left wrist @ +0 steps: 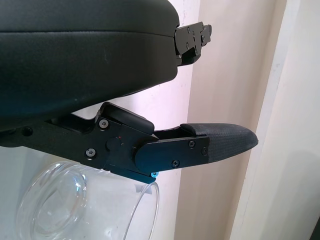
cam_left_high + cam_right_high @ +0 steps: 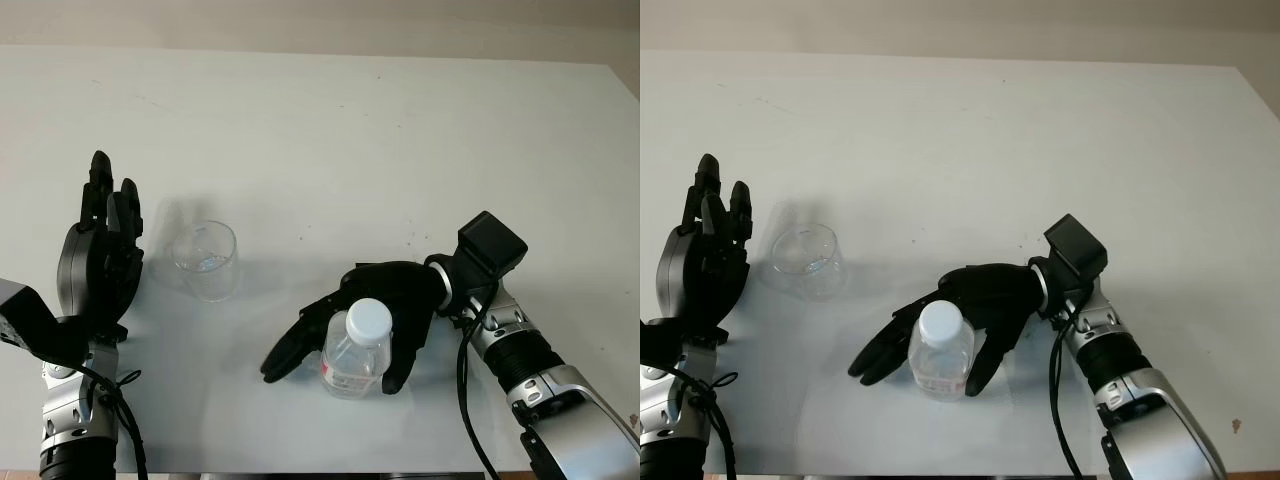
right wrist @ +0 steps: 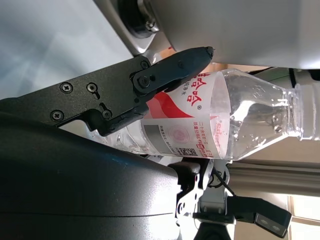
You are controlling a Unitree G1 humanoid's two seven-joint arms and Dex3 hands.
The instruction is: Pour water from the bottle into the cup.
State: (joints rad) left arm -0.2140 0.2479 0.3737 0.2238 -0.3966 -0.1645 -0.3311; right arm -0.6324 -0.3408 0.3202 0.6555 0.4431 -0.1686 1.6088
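Nearest, the right hand cups the upright, capped water bottle, fingers around its body but not visibly clamped; it should close squarely on the label before lifting. Farther left, the open left hand waits beside the clear glass cup.

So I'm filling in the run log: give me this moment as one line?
right robot hand: around upright capped bottle | left robot hand: open beside cup | cup: upright on table | pour: not begun
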